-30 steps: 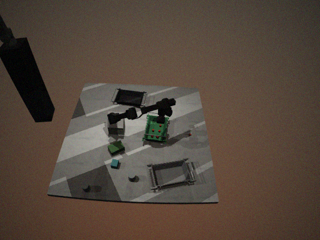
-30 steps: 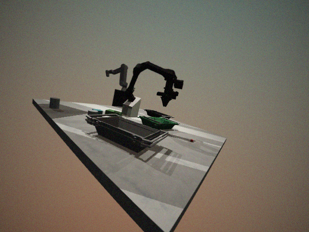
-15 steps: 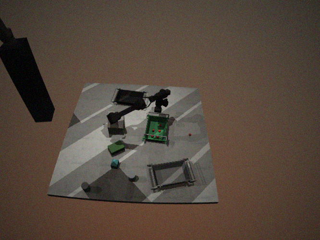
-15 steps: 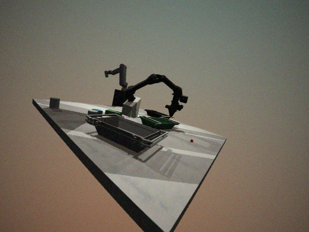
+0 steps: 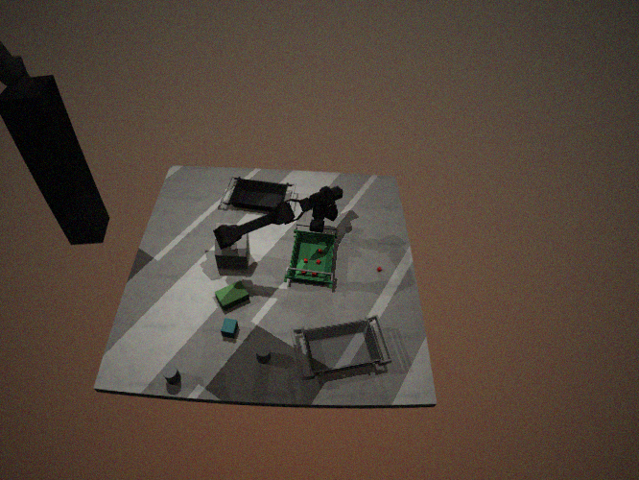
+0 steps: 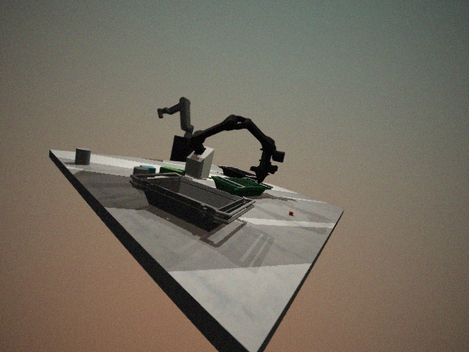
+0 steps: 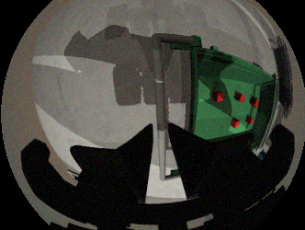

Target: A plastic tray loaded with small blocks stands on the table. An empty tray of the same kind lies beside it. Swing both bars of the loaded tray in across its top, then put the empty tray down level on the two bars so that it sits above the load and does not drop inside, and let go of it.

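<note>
The loaded green tray (image 5: 295,251) (image 6: 246,191) (image 7: 194,92) stands on the table with several red blocks (image 5: 318,261) (image 7: 240,97) inside. Its near bar (image 5: 309,270) in the top view lies across the top, close to that end. Its far bar (image 5: 303,225) (image 7: 159,92) is out beyond the other end. My gripper (image 5: 316,228) (image 6: 261,181) (image 7: 160,127) is low at the near bar, fingers narrowly parted. The bar runs through the gap in the wrist view; I see no grip on it. A grey tray (image 5: 343,368) (image 6: 182,204) and a black tray (image 5: 236,193) (image 6: 232,172) look empty.
A pale block-shaped base (image 5: 232,258) (image 6: 198,166) stands beside the arm's foot. A green block (image 5: 232,296), a teal block (image 5: 228,326) and two grey cylinders (image 5: 263,356) (image 5: 172,376) stand on the left and front. A loose red block (image 5: 379,269) (image 6: 291,213) lies right of the green tray.
</note>
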Available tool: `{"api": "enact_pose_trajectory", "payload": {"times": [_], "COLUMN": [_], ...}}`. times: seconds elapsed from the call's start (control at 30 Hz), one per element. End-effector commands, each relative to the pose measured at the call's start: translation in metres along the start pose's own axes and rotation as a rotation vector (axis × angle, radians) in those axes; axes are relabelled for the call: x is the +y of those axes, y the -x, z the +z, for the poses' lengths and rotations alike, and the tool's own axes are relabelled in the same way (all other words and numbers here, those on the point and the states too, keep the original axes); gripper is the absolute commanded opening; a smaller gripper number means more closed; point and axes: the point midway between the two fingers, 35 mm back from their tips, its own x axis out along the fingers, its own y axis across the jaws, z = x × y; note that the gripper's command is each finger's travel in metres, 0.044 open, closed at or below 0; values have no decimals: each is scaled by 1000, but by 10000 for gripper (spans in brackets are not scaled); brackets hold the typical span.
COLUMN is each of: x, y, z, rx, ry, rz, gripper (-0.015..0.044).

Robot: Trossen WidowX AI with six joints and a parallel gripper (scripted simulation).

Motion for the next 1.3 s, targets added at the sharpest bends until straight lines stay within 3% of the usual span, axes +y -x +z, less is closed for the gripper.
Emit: {"api": "enact_pose_trajectory", "payload": {"times": [0.0,0.57,1.1,1.27], "x": [-1,-30,-76,-72], "y": [-18,16,-4,15], "z": [-5,-4,-4,-3], "rx": [10,10,11,11], "ry": [10,11,12,12], "rz": [-12,-12,-15,-13], "gripper": [86,86,86,86]}}
